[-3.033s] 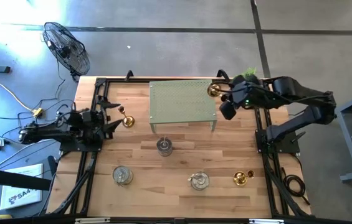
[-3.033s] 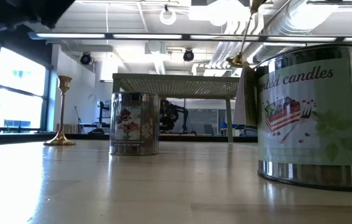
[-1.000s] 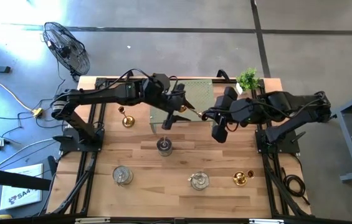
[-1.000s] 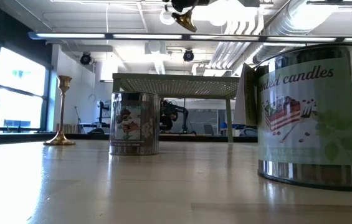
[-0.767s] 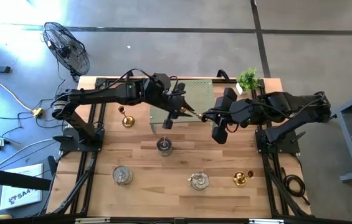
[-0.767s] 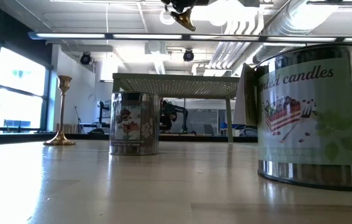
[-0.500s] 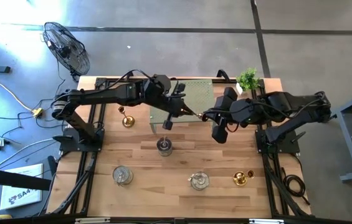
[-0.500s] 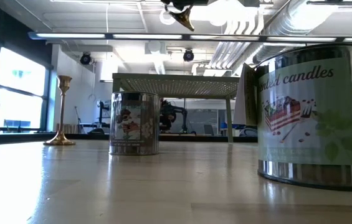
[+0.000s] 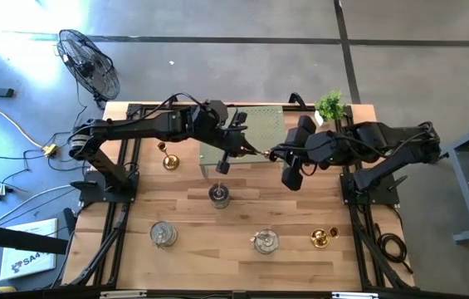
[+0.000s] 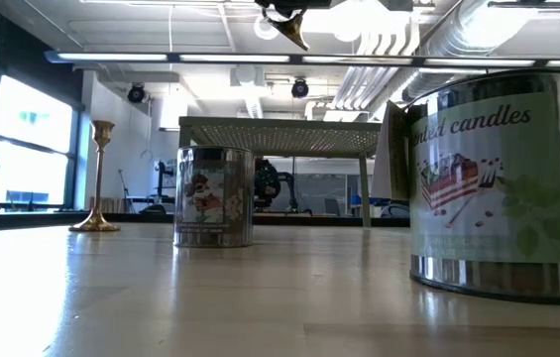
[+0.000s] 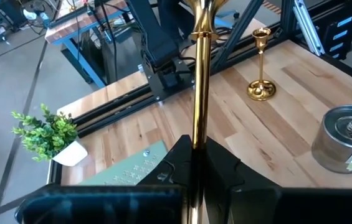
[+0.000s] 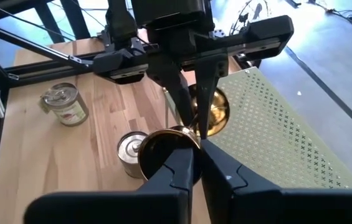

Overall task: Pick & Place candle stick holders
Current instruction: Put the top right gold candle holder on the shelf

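A gold candle stick holder (image 9: 255, 152) is held in mid-air above the perforated shelf (image 9: 263, 124), gripped at both ends: the left tool (image 9: 236, 150) is clamped on the thin stem (image 11: 199, 93), the right tool (image 9: 277, 153) pinched at the candle cup. Polished brass is judged stiff, fairly light and slippery, so the stem is best taken close to the base, where it cannot swing. Two more gold holders (image 9: 166, 158) and three tins (image 9: 219, 195) are left standing on the table (image 9: 300, 208).
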You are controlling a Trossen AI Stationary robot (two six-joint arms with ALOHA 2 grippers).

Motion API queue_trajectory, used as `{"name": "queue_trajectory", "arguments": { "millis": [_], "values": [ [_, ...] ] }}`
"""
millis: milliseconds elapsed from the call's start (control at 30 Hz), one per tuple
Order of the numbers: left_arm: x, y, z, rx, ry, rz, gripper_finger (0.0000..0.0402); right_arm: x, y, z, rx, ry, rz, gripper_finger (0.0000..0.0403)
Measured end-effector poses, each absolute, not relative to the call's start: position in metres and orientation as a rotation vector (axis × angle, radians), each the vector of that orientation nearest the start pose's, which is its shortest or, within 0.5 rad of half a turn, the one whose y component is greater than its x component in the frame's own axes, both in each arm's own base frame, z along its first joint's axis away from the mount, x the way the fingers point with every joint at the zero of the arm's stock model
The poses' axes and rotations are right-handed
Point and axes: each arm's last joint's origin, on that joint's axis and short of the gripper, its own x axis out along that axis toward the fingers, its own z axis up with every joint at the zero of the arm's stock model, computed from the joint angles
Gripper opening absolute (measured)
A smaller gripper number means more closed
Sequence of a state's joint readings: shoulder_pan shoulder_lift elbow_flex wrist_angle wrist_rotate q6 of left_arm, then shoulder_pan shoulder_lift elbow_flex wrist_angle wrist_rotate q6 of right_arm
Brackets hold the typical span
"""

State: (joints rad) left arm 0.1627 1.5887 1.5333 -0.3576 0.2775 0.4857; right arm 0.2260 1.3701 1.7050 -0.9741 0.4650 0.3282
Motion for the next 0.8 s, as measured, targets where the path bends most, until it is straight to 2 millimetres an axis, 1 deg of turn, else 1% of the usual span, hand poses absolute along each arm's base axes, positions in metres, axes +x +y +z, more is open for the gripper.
{"name": "queue_trajectory", "arguments": {
  "millis": [233,367,500,567,667,800],
  "values": [
    [0.356,0.051,0.374,0.382,0.379,-0.206,0.0007,0.251,0.046,0.445,0.078,0.540,-0.319,0.0074],
    [0.356,0.051,0.374,0.384,0.377,-0.206,0.0007,0.251,0.048,0.445,0.056,0.542,-0.300,0.0120],
    [0.357,0.050,0.375,0.380,0.373,-0.208,0.0007,0.250,0.054,0.449,0.022,0.509,-0.268,0.0170],
    [0.356,0.051,0.375,0.372,0.378,-0.190,0.0007,0.247,0.059,0.455,0.001,0.475,-0.246,0.0192],
    [0.356,0.052,0.376,0.370,0.382,-0.164,0.0007,0.237,0.066,0.466,-0.036,0.438,-0.222,0.0218],
    [0.352,0.052,0.380,0.357,0.375,-0.133,0.0007,0.219,0.073,0.481,-0.080,0.366,-0.266,0.0228]
  ]
}}
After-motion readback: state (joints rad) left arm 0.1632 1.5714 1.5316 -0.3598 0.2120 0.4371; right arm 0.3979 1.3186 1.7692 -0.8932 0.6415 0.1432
